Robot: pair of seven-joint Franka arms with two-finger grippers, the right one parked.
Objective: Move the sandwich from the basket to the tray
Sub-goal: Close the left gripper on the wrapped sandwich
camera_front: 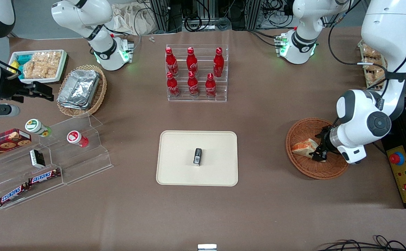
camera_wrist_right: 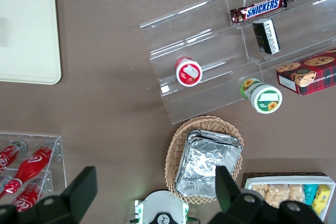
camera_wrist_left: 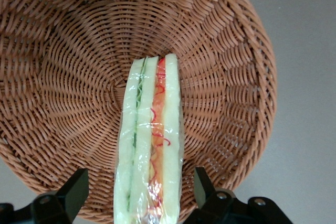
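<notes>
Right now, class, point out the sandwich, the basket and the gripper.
sandwich (camera_wrist_left: 149,145), left wrist view, on its wrapped layered edge.
basket (camera_front: 295,134), front view, on its woven rim.
gripper (camera_wrist_left: 142,190), left wrist view, midway between its open fingers, which straddle the sandwich.

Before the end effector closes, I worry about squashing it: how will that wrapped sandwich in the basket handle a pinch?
The sandwich, standing on edge in the wicker basket, looks like soft bread, so it probably squashes easily. Its glossy film wrap may be slippery. It is likely light. The open end effector straddles it, so a gentle pinch seems wise.
</notes>
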